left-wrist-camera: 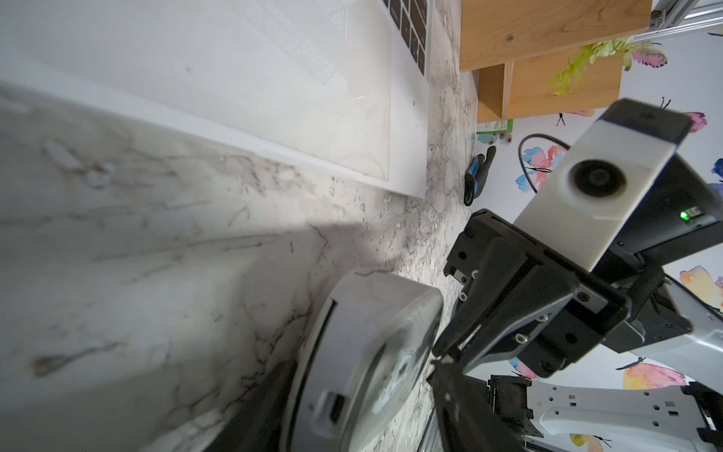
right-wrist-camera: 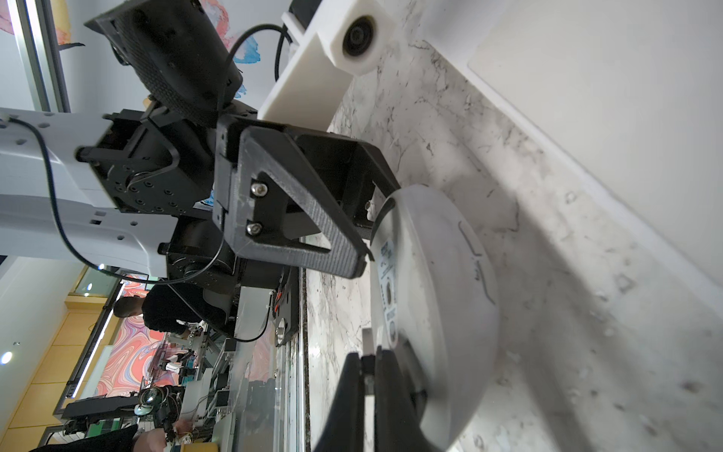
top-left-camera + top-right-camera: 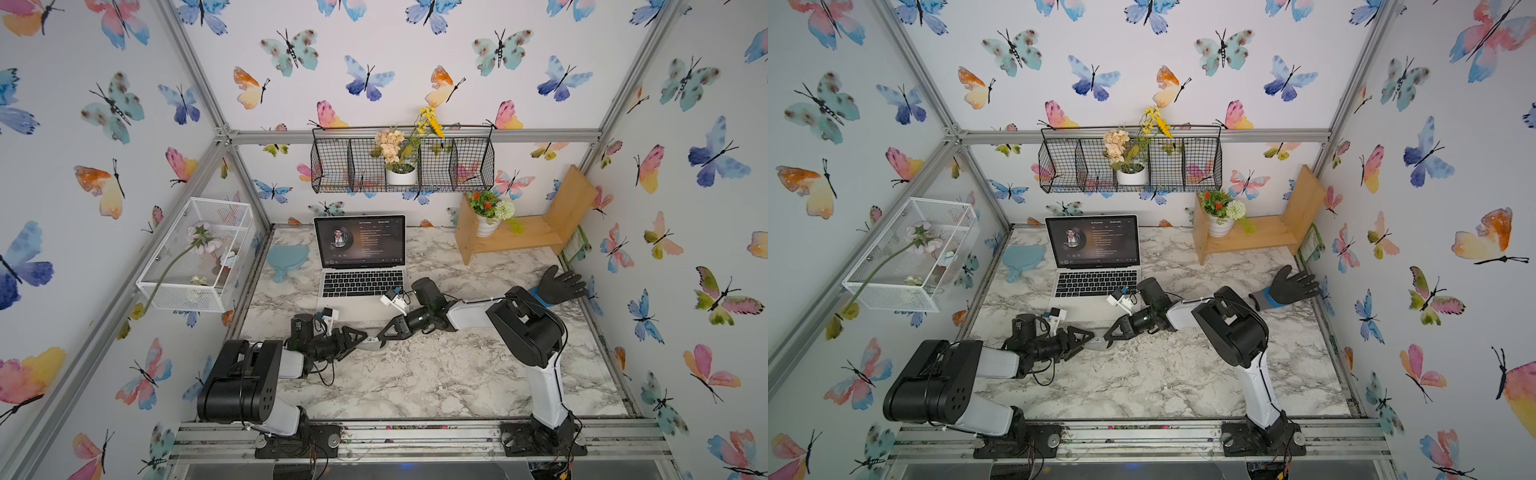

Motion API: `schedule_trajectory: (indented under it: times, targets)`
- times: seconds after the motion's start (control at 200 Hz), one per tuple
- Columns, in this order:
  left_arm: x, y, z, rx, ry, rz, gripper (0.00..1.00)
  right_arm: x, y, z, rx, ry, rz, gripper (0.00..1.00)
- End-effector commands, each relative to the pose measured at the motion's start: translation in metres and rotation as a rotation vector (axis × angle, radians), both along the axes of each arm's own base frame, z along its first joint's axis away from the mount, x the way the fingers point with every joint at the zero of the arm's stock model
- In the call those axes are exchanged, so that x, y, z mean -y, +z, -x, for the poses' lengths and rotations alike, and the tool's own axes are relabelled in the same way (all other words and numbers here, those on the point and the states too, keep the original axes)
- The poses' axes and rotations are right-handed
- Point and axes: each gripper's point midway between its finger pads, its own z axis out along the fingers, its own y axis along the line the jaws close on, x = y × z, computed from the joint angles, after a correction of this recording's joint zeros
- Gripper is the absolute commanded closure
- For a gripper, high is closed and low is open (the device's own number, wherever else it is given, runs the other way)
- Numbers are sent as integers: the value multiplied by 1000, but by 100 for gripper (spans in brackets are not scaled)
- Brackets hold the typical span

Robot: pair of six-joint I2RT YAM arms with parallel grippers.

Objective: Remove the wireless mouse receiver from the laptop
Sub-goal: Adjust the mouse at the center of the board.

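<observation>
Two claws at the mouse (image 2: 438, 293): my right claw (image 2: 367, 362), frame bottom, is pinched shut on the likely receiver (image 2: 367, 341). My left claw (image 2: 375, 227), mid-frame, sits half-open astride the mouse, grip unclear. Best to brace it first.

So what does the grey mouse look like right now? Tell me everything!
The grey mouse is a smooth, plastic-looking oval with a thin dark seam on its domed back. It is upside down: dome toward the marble table, flat stickered underside up, just in front of the laptop. The left gripper has one finger over and one under one end; the shut right gripper points at its underside.
</observation>
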Motion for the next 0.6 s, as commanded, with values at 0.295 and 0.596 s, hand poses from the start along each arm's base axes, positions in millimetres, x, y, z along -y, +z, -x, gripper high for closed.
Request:
schedule_trajectory:
  times: [0.295, 0.596]
  targets:
    - [6, 2, 5, 18, -38, 49, 38, 14, -20, 0, -32, 2, 26, 98]
    - [12, 8, 13, 21, -62, 99, 35, 15, -25, -1, -32, -2, 44, 98]
